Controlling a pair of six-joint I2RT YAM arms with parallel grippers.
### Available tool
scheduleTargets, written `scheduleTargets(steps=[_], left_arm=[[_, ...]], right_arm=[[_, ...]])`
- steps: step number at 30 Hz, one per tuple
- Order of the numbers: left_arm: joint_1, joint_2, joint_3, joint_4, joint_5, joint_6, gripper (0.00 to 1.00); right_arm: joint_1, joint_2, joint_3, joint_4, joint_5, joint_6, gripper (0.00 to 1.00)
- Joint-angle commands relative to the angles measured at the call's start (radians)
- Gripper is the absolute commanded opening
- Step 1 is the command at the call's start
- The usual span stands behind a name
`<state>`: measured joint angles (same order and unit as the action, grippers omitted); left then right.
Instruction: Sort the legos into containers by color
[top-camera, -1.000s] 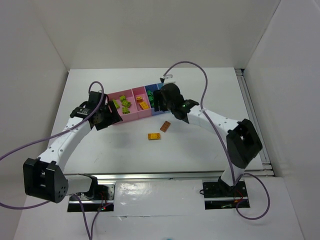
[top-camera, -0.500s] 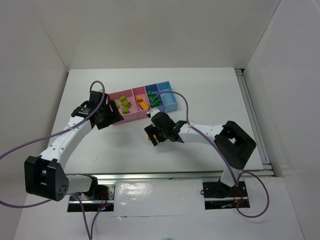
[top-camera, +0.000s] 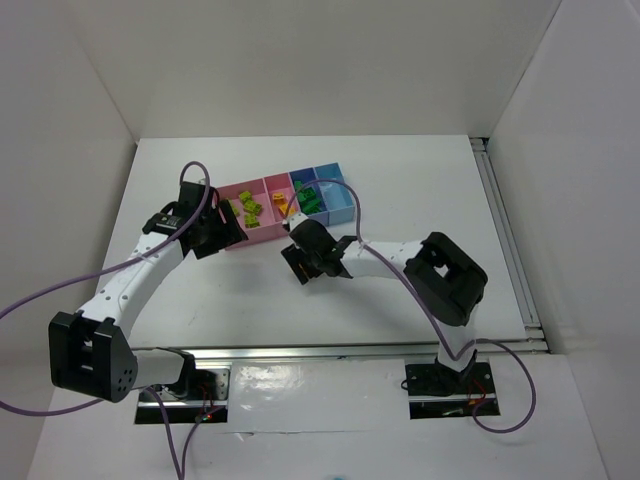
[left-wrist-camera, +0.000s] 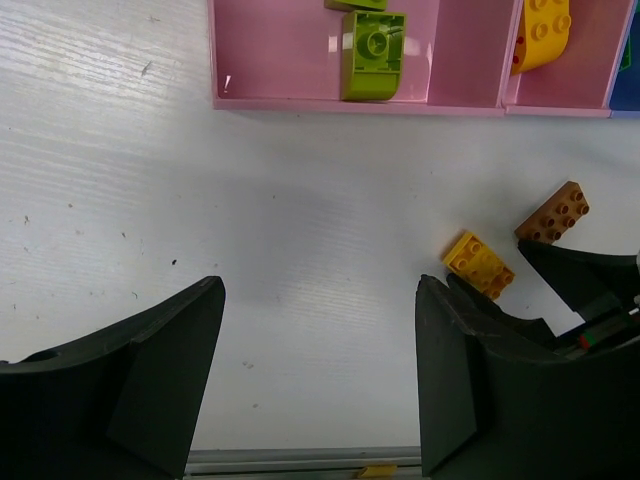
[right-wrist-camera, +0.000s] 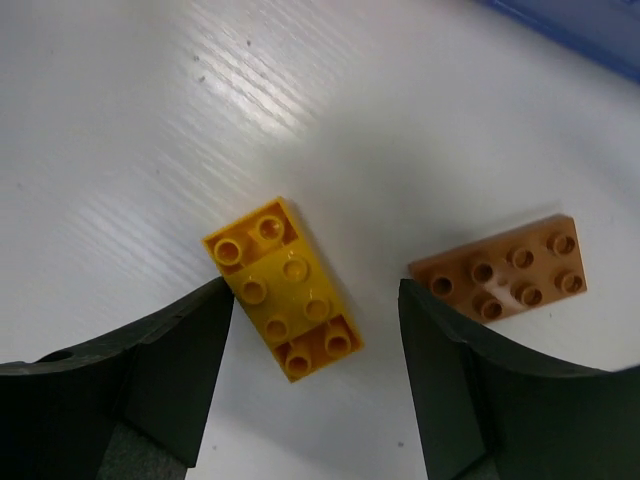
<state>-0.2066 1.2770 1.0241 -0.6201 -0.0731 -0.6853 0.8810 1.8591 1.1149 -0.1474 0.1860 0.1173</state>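
White tabletop (top-camera: 420, 190) with loose legos in front and a row of containers behind.
Nearest, the right fingers (right-wrist-camera: 140, 380) stand apart low over the tabletop, straddling a loose yellow-orange brick (right-wrist-camera: 283, 298) without clamping it; a brown-orange brick (right-wrist-camera: 500, 270) lies studs-up just beside it. To the left, the left fingers (left-wrist-camera: 150, 390) are likewise apart and hold nothing, near the pink end of the containers (top-camera: 262, 236). Behind, the end pink bin holds lime green bricks (left-wrist-camera: 372, 52), the second pink bin two yellow pieces (left-wrist-camera: 545, 30), and the darker blue bin dark green bricks (top-camera: 308, 198).
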Motion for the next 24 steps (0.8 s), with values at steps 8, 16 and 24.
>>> scheduleTargets(steps=[8,16,24], left_arm=[[-0.004,-0.016,-0.015,0.011,0.015,0.000,0.80],[-0.004,0.002,-0.015,0.020,-0.019,0.000,0.80],[0.027,-0.013,-0.025,-0.032,-0.067,-0.020,0.80]], right_arm=[[0.007,0.051,0.086,0.019,0.028,0.025,0.28],[0.007,-0.103,0.206,-0.142,0.128,0.065,0.17],[-0.062,0.087,0.566,-0.184,0.194,0.028,0.18]])
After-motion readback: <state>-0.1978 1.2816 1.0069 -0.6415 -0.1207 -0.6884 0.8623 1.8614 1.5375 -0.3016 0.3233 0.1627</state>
